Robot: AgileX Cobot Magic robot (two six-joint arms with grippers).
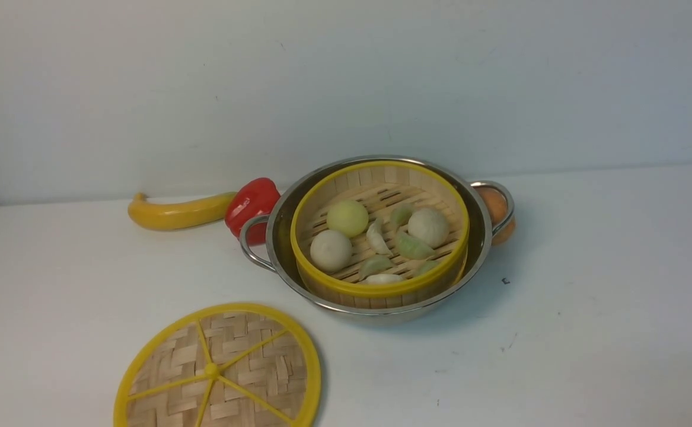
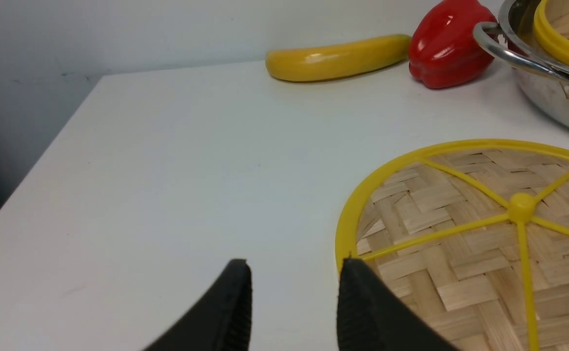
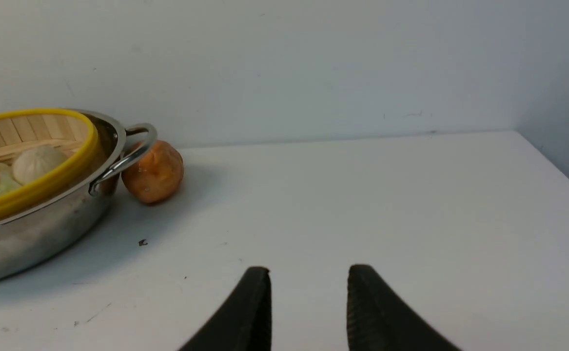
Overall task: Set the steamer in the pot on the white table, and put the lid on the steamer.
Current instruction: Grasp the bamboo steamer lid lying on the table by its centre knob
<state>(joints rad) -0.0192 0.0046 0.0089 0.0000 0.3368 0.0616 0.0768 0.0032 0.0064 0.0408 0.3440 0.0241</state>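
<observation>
The steamer, a bamboo basket with yellow rims and toy buns and dumplings inside, sits in the shiny steel pot at the middle of the white table. The woven lid lies flat on the table, to the front left of the pot. In the left wrist view my left gripper is open and empty, one fingertip over the rim of the lid. My right gripper is open over bare table, to the right of the pot. Neither arm shows in the front view.
A yellow banana and a red pepper lie behind the pot's left handle. An orange fruit sits behind its right handle. A wall runs close behind. The table's left edge and right edge show in the wrist views.
</observation>
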